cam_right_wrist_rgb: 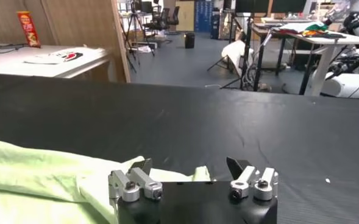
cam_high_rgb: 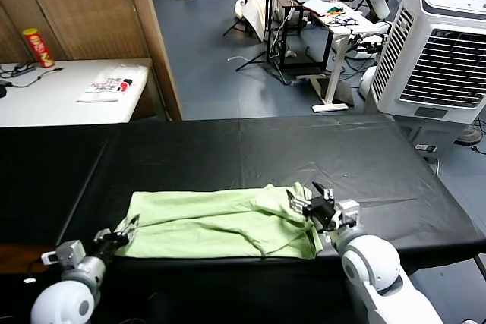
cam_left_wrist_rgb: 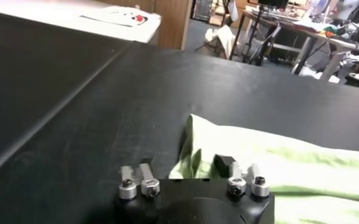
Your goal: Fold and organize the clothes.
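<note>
Lime-green shirt (cam_high_rgb: pixel 220 224) spread across black table (cam_high_rgb: pixel 304 149) at six o'clock. Left gripper (cam_high_rgb: pixel 121 234) at eight o'clock edge, right gripper (cam_high_rgb: pixel 313 206) at four, both gaping, empty. Best pinching hems evenly before folding.

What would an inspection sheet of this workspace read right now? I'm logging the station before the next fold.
Surface: black table, covered in dark sheeting.
Job's things: lime-green shirt lying in a long, rumpled band along the near edge.
Clutter: nothing seen on the black table.
Grippers: left gripper open at the shirt's left end; right gripper open at its right end.
Cables: nothing seen on the table.
Surroundings: white side table with red can and white printed item; air cooler.
</note>
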Action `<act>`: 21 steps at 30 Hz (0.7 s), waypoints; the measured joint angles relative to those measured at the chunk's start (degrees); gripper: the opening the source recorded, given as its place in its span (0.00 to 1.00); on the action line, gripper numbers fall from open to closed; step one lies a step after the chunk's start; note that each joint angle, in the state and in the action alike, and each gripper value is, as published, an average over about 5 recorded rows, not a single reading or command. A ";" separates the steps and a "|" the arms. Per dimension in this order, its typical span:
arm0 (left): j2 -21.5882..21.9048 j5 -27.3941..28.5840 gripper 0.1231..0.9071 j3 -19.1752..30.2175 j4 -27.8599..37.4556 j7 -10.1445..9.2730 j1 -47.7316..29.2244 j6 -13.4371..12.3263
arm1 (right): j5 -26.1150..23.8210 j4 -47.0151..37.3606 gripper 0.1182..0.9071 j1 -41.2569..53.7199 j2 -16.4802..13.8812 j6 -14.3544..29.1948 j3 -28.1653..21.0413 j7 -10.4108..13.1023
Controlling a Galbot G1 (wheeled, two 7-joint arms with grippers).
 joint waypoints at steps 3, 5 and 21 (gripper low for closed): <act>-0.38 0.08 0.51 0.07 0.07 0.20 0.02 -0.06 | -0.01 -0.05 0.86 0.09 0.03 0.00 -0.08 -0.02; -0.53 0.09 0.43 0.09 0.21 0.39 0.04 -0.11 | -0.04 -0.09 0.86 0.10 0.08 0.00 -0.15 -0.06; -0.41 12.04 0.05 0.56 1.92 2.75 -0.54 -4.81 | -0.88 -0.60 0.86 -0.19 0.49 0.21 0.18 -0.36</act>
